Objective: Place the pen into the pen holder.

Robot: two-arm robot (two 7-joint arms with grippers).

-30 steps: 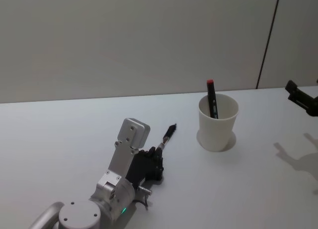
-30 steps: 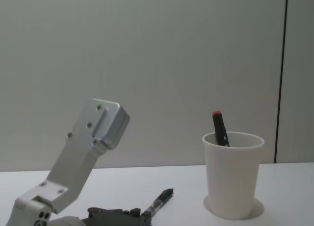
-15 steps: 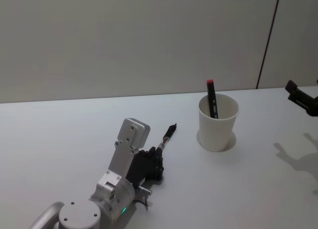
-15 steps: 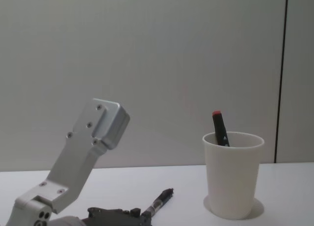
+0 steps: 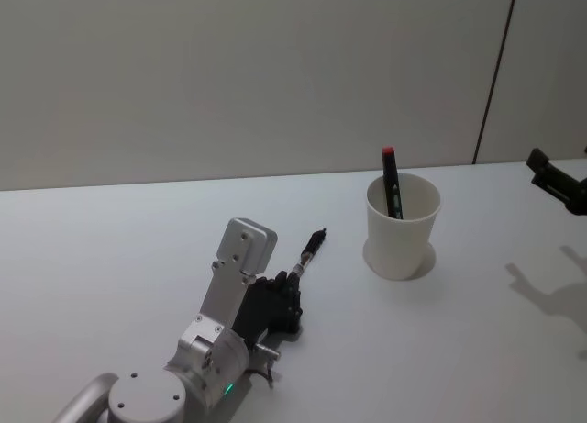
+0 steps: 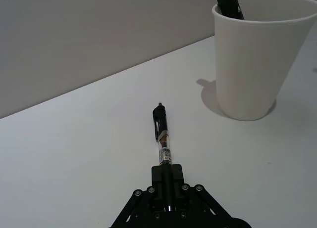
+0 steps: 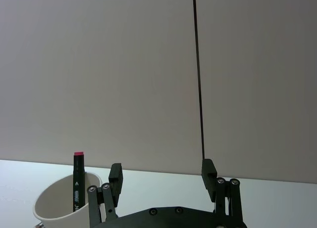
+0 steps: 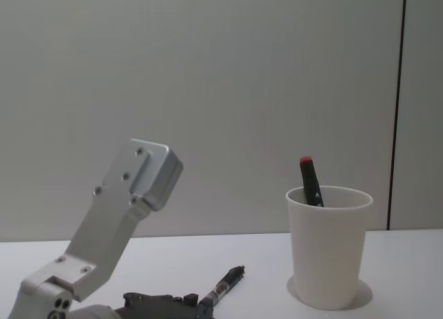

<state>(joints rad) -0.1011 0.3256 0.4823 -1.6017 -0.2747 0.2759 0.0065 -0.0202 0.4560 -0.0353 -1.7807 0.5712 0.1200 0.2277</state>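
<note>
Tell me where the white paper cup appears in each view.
Head view: the cup stands right of centre.
Chest view: cup low on the right.
Left wrist view: cup beyond the pen that the left pincer holds.
Right wrist view: cup behind the open right pincer.
Landmark: the dark marker inside it.

The pen holder is seen in plain white; the marker in it is coloured black, topped by red; the pen is shown black at one end, clear along the barrel, banded by a white label; the left gripper and the right gripper are finished in black; the table is white; the wall is pale grey, crossed by one dark line.
</note>
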